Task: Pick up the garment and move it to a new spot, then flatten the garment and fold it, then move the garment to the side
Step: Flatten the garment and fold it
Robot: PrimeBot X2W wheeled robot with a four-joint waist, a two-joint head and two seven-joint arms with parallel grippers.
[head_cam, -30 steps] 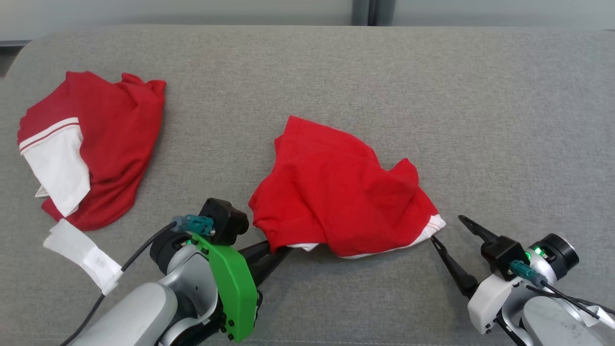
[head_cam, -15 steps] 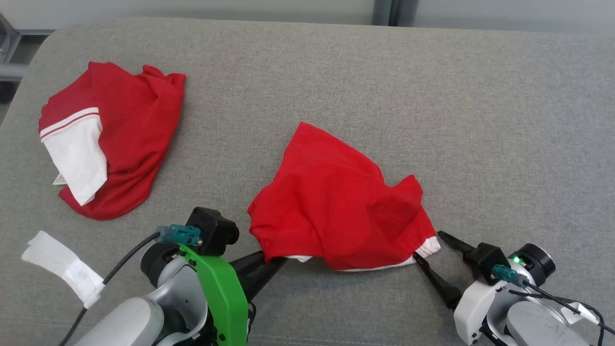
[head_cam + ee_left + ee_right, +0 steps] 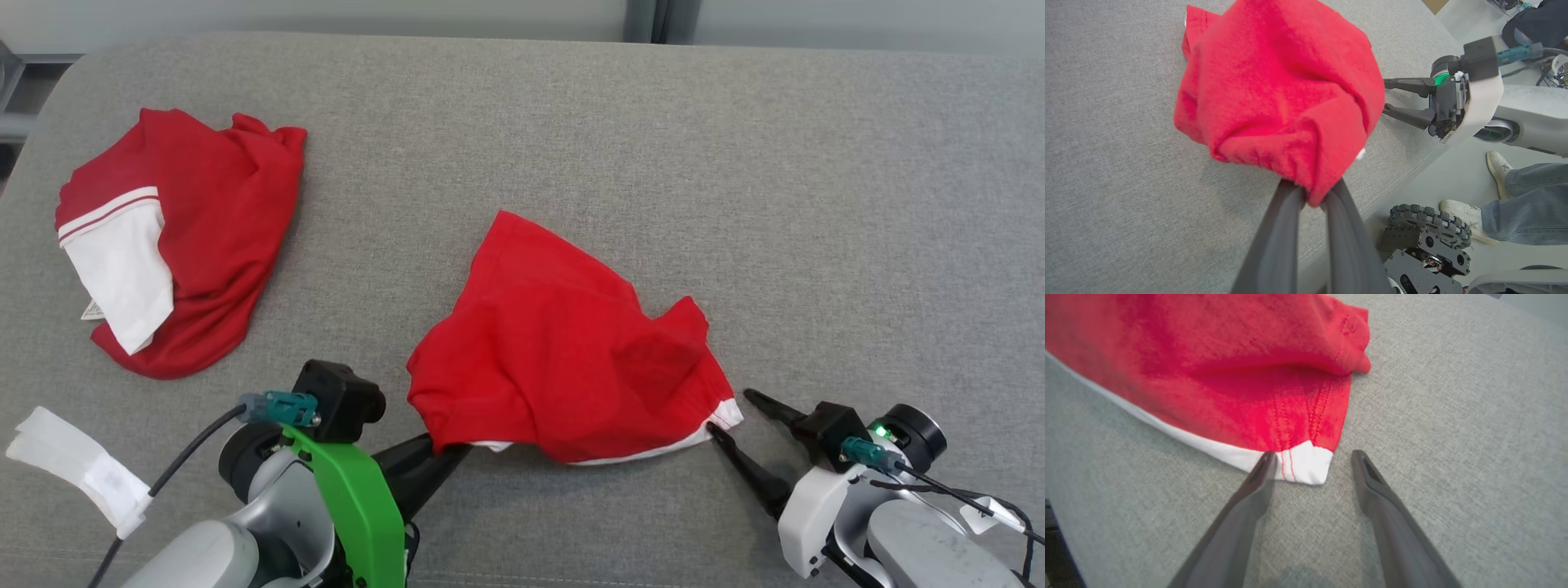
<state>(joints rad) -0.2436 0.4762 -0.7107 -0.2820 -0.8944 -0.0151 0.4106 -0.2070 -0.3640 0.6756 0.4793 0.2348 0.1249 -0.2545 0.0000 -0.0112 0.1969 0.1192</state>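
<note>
Garment (image 3: 563, 359) crumpled mid grey surface (image 3: 816, 204); looks soft, light, limp, likely to sag. Left gripper (image 3: 1310, 198) clamped on its near edge. Right gripper (image 3: 1313, 457) spread astride white corner (image 3: 1302, 467), the sensible hold.

Even, bright, diffuse light is cast from above, soft shadows are thrown beneath the garment (image 3: 555, 359), and the wrist views are bent at the edges and blurred close up.

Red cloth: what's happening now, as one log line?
left gripper: shut on garment | right gripper: open, at garment's white corner
</note>
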